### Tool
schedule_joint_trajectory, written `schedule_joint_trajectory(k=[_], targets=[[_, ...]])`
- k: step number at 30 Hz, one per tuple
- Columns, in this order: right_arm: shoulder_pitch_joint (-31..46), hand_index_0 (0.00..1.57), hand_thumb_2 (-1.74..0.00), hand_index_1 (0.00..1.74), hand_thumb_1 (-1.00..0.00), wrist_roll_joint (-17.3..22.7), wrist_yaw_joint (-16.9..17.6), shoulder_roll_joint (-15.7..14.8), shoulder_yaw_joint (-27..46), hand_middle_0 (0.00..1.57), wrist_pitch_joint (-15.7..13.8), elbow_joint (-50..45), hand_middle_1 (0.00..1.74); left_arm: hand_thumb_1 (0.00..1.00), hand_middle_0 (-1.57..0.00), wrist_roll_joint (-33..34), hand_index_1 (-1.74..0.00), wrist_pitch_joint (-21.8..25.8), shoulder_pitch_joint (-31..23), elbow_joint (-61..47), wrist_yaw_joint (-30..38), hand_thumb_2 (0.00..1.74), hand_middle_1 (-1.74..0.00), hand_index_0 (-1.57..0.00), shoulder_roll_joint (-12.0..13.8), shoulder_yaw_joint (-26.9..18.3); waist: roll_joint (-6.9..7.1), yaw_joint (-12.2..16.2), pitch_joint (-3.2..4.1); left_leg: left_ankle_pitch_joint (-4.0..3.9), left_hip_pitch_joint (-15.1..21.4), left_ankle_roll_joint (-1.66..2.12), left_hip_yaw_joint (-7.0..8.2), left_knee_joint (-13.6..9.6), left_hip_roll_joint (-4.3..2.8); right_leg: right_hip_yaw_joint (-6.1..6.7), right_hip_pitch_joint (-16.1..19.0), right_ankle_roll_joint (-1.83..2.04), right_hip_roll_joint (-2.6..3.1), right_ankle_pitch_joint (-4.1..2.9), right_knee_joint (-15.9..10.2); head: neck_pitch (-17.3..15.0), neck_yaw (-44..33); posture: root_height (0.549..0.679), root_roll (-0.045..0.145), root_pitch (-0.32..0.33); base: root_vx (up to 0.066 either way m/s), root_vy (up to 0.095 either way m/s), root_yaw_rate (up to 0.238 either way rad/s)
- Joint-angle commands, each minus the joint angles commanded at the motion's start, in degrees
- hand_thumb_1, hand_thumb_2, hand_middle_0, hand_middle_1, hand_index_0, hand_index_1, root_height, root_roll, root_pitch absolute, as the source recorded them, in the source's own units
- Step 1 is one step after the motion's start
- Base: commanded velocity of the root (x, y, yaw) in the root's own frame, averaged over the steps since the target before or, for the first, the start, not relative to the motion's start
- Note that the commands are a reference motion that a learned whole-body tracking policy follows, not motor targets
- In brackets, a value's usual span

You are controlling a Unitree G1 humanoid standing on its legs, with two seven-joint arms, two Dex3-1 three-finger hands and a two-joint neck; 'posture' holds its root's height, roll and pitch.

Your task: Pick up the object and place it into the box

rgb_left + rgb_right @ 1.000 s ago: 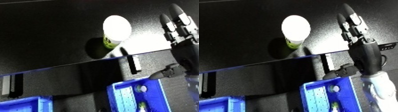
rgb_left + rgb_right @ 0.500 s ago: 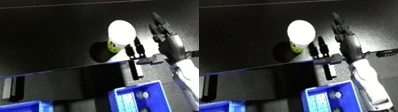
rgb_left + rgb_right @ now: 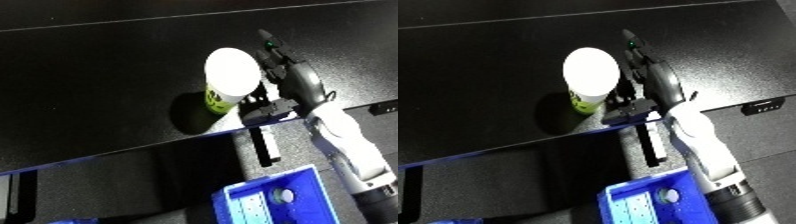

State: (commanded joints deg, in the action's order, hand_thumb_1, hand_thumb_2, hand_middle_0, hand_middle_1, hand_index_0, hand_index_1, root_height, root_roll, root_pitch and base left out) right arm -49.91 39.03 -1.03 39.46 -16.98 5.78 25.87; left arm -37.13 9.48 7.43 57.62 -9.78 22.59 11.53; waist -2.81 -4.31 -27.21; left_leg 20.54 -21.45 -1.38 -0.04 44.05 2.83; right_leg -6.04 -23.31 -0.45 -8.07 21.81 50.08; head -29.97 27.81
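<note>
blue bin (image 3: pixel 266 202) at the near edge, below the bench (image 3: pixel 98 75) — cup not in it. right hand (image 3: pixel 651 85) just beside the white cup (image 3: pixel 591 75), fingers straight along its side, thumb low by the base, nothing clasped. cup upright on the bench — grasp, lift and drop all left, i judge.
</note>
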Motion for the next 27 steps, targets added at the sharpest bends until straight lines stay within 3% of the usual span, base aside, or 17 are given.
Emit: schedule_joint_trajectory(k=[3,16,20,27], targets=[[-1.6,0.00,0.00,0.00,0.00,0.0,-0.9,-0.7,-1.0,0.00,0.6,0.1,0.00,0.00,0.00,-0.3,0.00,-0.5,0.3,-0.2,0.2,0.00,0.00,0.00,-0.1,0.3,-0.23,-0.2,-0.08,-0.11,-0.1,0.12,-0.02,-0.1,0.26,0.01,-0.2,-0.06,-0.12,0.01,0.0,0.1,0.4,0.624,0.057,-0.064,-0.019,0.030,0.057],[-3.5,1.02,-1.13,1.13,-0.65,0.3,-4.1,-4.2,-3.9,1.02,3.3,-1.9,1.13,0.00,0.00,-0.4,0.00,-1.3,0.9,-1.3,0.9,0.00,0.00,0.00,-1.1,1.4,-0.42,-0.8,-0.26,-1.06,0.4,0.47,-0.21,-1.8,0.58,-0.23,-0.2,-0.06,-0.44,-0.24,-0.6,1.4,2.8,0.626,0.065,-0.060,-0.024,0.008,0.039],[-2.9,1.02,-1.13,1.13,-0.65,-2.0,-3.5,-4.2,-4.3,1.02,3.2,-2.1,1.13,0.00,0.00,-0.3,0.00,-1.3,0.8,-1.5,1.2,0.00,0.00,0.00,-1.4,1.2,-0.33,-0.6,-0.10,-1.22,0.6,0.53,-0.14,-2.2,0.43,-0.14,0.0,-0.04,-0.44,-0.33,-1.0,2.2,3.3,0.627,0.065,-0.058,-0.019,-0.001,-0.001],[1.6,1.02,-1.13,1.13,-0.65,-4.1,-1.6,-1.8,-1.8,1.02,-1.3,-6.7,1.13,0.00,0.00,0.8,0.00,-1.0,0.0,-0.6,0.9,0.00,0.00,0.00,-1.2,0.1,0.24,0.8,0.19,-1.05,0.6,0.72,0.35,-2.5,-0.14,0.34,0.0,0.26,0.08,-0.53,-1.7,3.7,2.7,0.629,0.063,-0.048,-0.028,-0.018,-0.069]])
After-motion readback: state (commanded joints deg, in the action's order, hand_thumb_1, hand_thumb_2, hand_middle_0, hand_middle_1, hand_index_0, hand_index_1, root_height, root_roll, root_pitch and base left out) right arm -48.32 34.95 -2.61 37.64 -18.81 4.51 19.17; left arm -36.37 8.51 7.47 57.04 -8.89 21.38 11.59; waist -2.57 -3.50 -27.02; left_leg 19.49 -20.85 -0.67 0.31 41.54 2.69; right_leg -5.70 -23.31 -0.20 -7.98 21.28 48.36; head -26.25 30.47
